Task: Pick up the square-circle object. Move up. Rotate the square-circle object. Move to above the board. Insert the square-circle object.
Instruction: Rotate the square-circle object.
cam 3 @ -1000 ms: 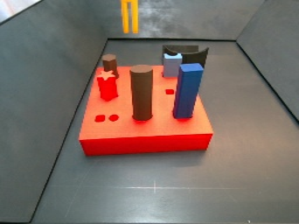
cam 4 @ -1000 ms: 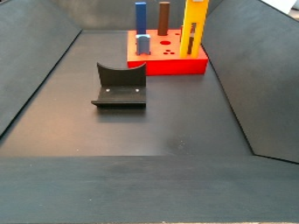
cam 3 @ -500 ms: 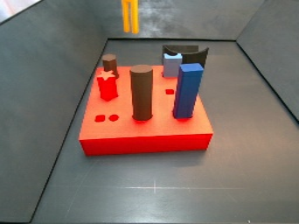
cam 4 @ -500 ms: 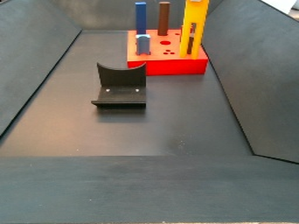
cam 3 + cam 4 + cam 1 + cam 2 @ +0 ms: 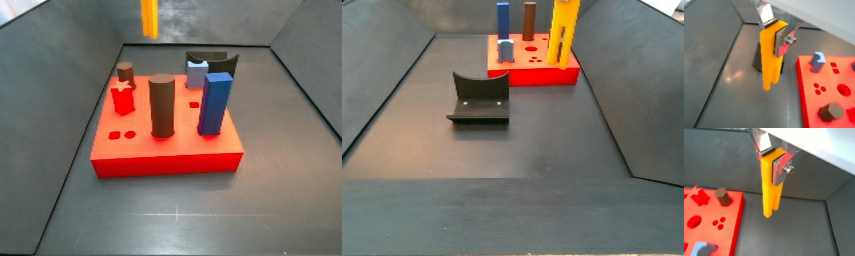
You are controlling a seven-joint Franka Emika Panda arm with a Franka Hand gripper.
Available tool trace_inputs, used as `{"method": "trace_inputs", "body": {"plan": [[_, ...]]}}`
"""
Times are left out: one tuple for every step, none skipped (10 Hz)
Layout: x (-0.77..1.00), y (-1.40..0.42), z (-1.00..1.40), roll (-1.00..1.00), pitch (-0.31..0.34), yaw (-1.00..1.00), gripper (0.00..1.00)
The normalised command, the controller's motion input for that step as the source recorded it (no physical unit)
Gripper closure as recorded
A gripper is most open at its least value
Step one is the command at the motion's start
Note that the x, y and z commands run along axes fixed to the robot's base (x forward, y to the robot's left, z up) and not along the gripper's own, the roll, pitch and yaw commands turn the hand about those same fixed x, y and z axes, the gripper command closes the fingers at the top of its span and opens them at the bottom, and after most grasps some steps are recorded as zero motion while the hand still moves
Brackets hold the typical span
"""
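The square-circle object, a tall slim orange-yellow piece (image 5: 769, 60), hangs upright in my gripper (image 5: 775, 31), whose silver fingers are shut on its upper end; both wrist views show this (image 5: 771, 188). The gripper (image 5: 773, 158) is high in the air, beside the board and not over it. The board is a thick red slab (image 5: 167, 150), seen in both side views (image 5: 543, 72) and at the edge of both wrist views (image 5: 811, 100) (image 5: 734, 228). In the side views only the piece shows (image 5: 148, 18) (image 5: 567, 30); the gripper is out of frame.
A dark brown cylinder (image 5: 162, 105), a blue square post (image 5: 215, 103), a red star peg (image 5: 123, 97), a small brown peg (image 5: 124, 72) and a pale blue peg (image 5: 198, 72) stand in the board. The fixture (image 5: 478, 98) stands on the dark floor beside the board. Sloped grey walls ring the floor.
In a side view the orange piece showed two legs with a dark gap; now it shows as one solid bar, so it has turned about its long axis. Nothing else moved.
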Motion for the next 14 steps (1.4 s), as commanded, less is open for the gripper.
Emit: {"method": "trace_inputs", "body": {"plan": [[0.0,0.0,0.0,0.0,0.011,-1.0,1.0],[0.0,0.0,0.0,0.0,0.012,-1.0,1.0],[0.0,0.0,0.0,0.0,0.014,-1.0,1.0],[0.0,0.01,0.0,0.0,0.014,-1.0,1.0],[0.0,0.01,0.0,0.0,0.016,-1.0,1.0],[0.0,0.01,0.0,0.0,0.019,-1.0,1.0],[0.0,0.01,0.0,0.0,0.022,-1.0,1.0],[0.0,0.01,0.0,0.0,0.025,-1.0,1.0],[0.0,0.01,0.0,0.0,0.03,-1.0,1.0],[0.0,0.01,0.0,0.0,0.038,-0.93,1.0],[0.0,0.01,0.0,0.0,0.038,-0.69,1.0],[0.0,0.01,0.0,0.0,0.038,-0.54,1.0],[0.0,0.01,0.0,0.0,0.038,-0.28,1.0],[0.0,0.0,-1.0,-0.2,0.038,-0.19,1.0]]}}
